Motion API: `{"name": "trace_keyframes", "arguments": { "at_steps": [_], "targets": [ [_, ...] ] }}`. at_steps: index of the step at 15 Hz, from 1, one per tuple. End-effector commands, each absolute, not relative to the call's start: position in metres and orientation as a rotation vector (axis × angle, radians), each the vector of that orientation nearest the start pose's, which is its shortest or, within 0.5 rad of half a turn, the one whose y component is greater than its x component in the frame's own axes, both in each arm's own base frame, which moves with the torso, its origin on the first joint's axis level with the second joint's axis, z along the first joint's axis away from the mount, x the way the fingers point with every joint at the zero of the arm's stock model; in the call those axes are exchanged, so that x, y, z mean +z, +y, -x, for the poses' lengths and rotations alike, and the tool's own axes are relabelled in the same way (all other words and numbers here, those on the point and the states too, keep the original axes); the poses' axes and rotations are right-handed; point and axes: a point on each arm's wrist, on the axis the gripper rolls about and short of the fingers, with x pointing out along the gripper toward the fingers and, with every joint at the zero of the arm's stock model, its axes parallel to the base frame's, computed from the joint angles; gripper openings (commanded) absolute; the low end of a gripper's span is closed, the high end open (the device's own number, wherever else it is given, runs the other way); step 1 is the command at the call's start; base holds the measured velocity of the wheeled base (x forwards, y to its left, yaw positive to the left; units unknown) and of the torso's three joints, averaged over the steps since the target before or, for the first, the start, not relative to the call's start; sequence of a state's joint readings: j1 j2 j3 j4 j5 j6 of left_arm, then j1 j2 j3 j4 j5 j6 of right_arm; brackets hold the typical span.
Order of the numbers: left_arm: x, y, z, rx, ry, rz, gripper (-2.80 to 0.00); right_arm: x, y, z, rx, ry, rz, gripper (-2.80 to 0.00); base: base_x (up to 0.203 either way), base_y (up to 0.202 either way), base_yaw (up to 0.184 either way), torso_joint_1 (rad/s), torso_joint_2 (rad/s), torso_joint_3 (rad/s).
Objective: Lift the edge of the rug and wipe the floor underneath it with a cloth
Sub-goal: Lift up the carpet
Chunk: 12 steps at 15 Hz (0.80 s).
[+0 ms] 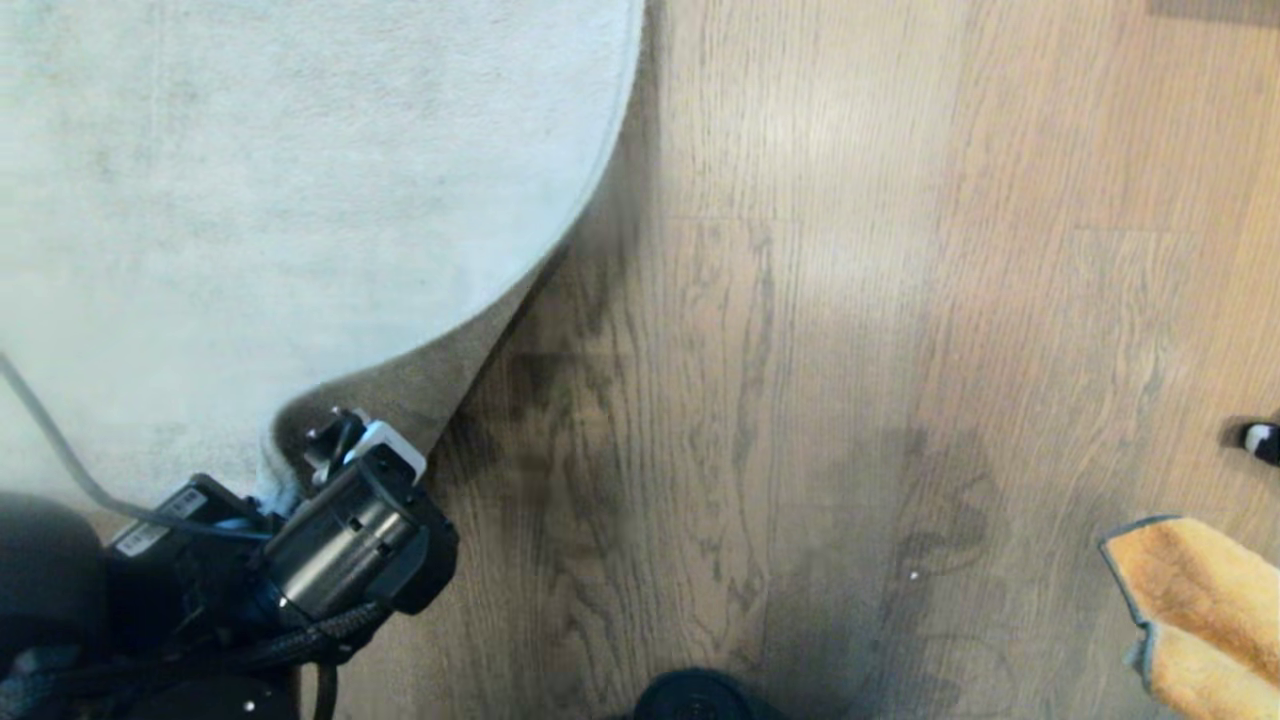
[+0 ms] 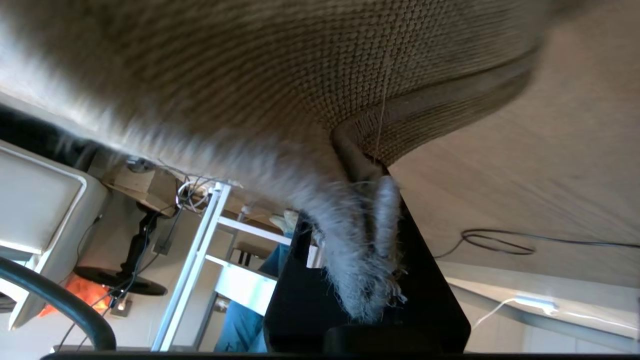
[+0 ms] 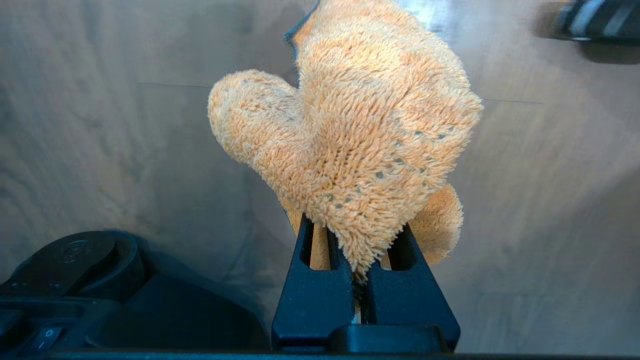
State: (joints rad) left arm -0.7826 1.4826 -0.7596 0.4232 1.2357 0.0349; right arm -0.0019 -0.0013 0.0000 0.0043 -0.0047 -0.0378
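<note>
Half done: left gripper [image 1: 322, 452] pinching rug edge [image 2: 365, 260] up; right gripper [image 3: 357, 287] clamping cloth [image 3: 360, 135], floor [image 1: 800, 400] unwiped.

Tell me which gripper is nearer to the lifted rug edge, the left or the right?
Left. The left gripper is shut on the rug edge itself, holding it up. The right gripper is away over bare floor, shut on the cloth.

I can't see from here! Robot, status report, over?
Left tool shut on the rug edge, corner lifted off the floor. Right tool shut on the cloth, not wiping yet. Nothing in the way.
</note>
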Motion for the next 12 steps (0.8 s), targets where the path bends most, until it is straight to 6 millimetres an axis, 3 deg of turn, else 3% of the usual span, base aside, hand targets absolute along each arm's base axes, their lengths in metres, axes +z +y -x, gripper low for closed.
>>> {"name": "trace_keyframes", "arguments": {
  "at_steps": [1,8,12],
  "targets": [
    [0.16,-0.1189,-0.1499,0.398,0.624,-1.019,-2.8,0.075,-0.0001,0.0228,-0.006,0.005,0.038,-2.8,0.0,0.193,-0.003,0.005,0.0,-0.001],
    [0.1594,-0.1172,-0.1481,0.398,0.625,-1.02,-2.8,0.075,-0.0001,0.0228,-0.006,0.005,0.038,-2.8,0.0,0.189,-0.004,0.002,0.0,0.003],
    [0.159,-0.1158,-0.1472,0.402,0.625,-1.021,-2.8,0.075,-0.0001,0.0228,-0.006,0.005,0.038,-2.8,0.0,0.029,0.001,0.001,0.0,0.001]
  ]
}}
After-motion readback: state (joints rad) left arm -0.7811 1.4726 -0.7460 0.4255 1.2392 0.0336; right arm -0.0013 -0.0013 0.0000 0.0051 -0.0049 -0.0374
